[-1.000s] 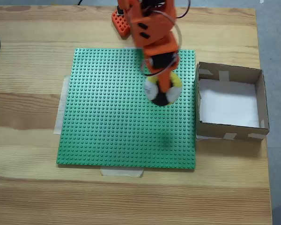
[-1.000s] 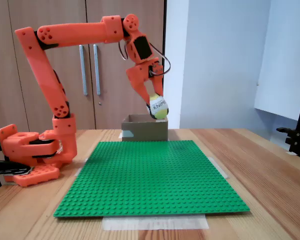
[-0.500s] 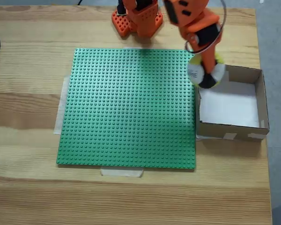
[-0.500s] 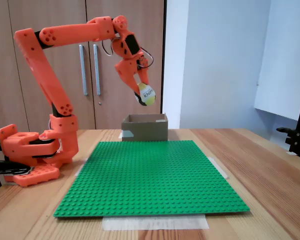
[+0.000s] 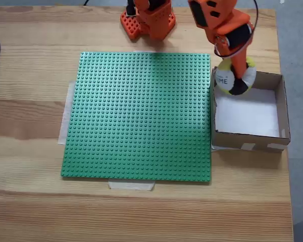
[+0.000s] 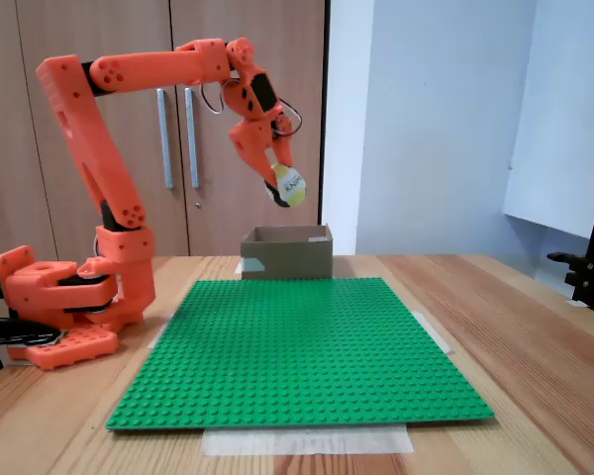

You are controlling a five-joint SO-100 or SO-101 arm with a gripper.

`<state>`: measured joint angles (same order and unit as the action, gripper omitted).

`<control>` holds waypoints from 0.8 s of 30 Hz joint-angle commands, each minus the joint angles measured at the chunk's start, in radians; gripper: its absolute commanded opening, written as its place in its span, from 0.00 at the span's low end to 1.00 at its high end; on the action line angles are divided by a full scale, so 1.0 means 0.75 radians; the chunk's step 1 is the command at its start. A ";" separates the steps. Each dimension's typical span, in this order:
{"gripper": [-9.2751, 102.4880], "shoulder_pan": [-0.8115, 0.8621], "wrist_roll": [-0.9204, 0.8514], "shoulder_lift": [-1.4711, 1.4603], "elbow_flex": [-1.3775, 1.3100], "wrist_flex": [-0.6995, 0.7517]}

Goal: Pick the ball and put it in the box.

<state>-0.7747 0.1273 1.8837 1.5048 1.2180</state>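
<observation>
Wooden cabinet doors stand behind my desk (image 5: pixel 30 121), where a green studded baseplate (image 5: pixel 139 116) is taped down. My end effector (image 5: pixel 236 79) is clamped on the ball (image 5: pixel 234 80), carrying it high so it clears the low walls of the box (image 5: pixel 283 108). From above, the ball hangs over the box's far-left corner; I judge release should wait until it is centred.

Both fixed views reach me bright and evenly lit, with no glare. From above, the mat (image 5: pixel 141 116) is sharp, the arm (image 5: pixel 222 22) slightly soft, and a faint shadow falls inside the box (image 5: pixel 280 108). From the side, the wall (image 6: pixel 426 119) looks pale and cool; shadows are weak.
</observation>
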 commanded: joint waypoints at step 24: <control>0.08 -0.080 0.041 -0.466 -0.370 0.008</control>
<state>-0.8376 0.1442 1.5309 1.2870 1.2210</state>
